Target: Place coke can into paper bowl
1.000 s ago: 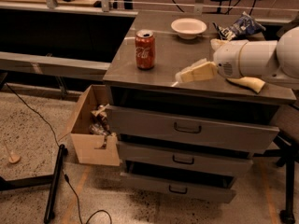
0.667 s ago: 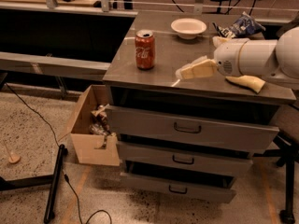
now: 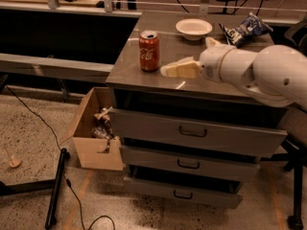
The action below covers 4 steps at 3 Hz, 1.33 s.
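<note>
Gripper (image 3: 178, 70), pale cream and wedge-shaped, at the end of a thick white robot arm (image 3: 254, 71) reaching in from the right, low over the dark grey top of a three-drawer metal cabinet (image 3: 201, 131). Tip pointed left, just beside the small red aluminium coke can (image 3: 149, 51) with white script and silver top; touching or narrowly apart, cannot tell. Fully open; nothing visibly in its grasp. Can upright near the front left of the cabinet top, outside the bowl. Shallow round white paper bowl (image 3: 183, 27) with a wide rim farther back, around the rear middle of the same top, well apart from the can. Crumpled blue-and-white chip bag (image 3: 244, 29) just right of the bowl, by the rear edge. Drawers standing partly out, the lower ones staggered. On the speckled floor left of the cabinet, an open brown cardboard box (image 3: 91, 147) with scraps inside, right against the cabinet's side. Long black bar (image 3: 55, 188) and a thin black cable on the floor nearby.
</note>
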{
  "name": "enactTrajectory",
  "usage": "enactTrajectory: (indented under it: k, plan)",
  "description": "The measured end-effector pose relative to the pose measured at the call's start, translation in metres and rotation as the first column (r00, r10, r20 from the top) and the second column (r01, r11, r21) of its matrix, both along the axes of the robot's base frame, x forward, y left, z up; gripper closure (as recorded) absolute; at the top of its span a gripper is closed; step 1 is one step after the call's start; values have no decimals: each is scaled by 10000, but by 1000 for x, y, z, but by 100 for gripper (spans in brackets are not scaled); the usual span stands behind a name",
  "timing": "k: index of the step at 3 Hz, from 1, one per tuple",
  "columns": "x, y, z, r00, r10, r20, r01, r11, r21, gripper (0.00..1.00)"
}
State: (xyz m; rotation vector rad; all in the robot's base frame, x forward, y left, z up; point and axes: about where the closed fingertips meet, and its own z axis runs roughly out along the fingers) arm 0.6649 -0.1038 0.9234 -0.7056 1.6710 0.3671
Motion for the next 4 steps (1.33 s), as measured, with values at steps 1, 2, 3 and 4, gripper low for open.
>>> enactTrajectory:
  k: [1,2,3,4]
  plan:
    - [37,31,8,9951,-419,895,300,9910,1304,0]
    - [66,56,11,9905,-422,1310,143,9782,2073,0]
    - [84,80,8,9920,-11,1262,-292,9709,2379,0]
    - [88,94,-13,9965,574,605,-690,9750,2110,0]
